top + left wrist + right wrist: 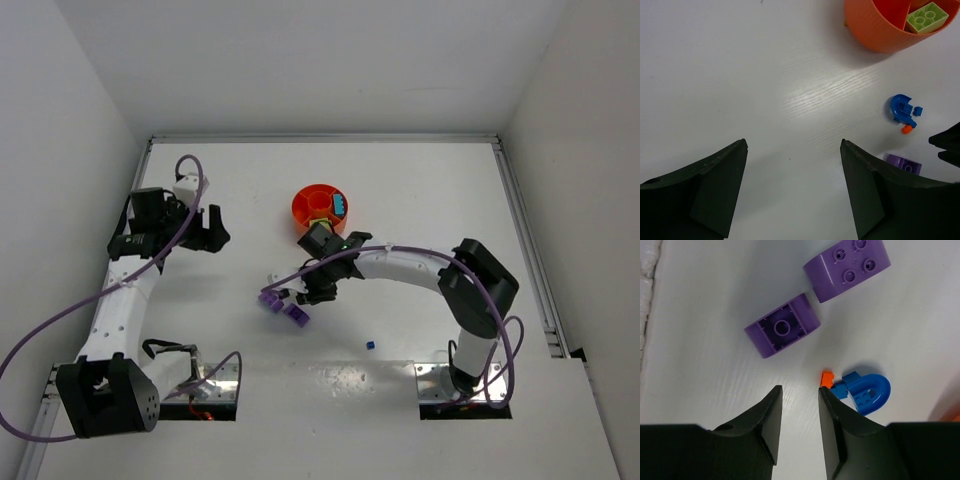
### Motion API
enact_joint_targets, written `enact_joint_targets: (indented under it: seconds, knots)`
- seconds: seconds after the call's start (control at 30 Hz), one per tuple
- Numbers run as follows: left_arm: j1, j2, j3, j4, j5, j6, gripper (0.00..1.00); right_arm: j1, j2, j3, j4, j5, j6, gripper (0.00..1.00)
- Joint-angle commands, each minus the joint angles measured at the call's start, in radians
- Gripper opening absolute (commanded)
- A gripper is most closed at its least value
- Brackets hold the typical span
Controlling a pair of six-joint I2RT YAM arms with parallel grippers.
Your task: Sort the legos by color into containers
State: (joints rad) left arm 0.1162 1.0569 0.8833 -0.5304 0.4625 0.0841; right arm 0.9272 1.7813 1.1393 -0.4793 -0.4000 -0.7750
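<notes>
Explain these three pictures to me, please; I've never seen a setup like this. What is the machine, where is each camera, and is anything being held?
Two robot arms stand at the near edge of a white table. The overhead picture looks down from above and behind them. The other two come from cameras on the wrists; the dark wedges at the bottom are each gripper's own fingers.

The left gripper is open over bare table and holds nothing. The right gripper has its fingers close together with only table between them; it holds nothing either.

Loose on the table are two purple bricks, a curved blue piece and a tiny orange piece. The orange bowl has compartments; one holds a lime-green brick.
</notes>
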Motion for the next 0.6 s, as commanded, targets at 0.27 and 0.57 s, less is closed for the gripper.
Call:
enact_joint_targets:
  seconds: [0.27,0.57]
  knots:
    - [0.016,-0.020,-0.007,0.035,0.013,-0.015,0.82,0.001,0.105,0.099,0.050,-0.011,0.032,0.33]
    - [0.016,0.000,-0.007,0.044,0.022,-0.015,0.82,-0.010,0.133,0.117,0.050,-0.020,0.036,0.32]
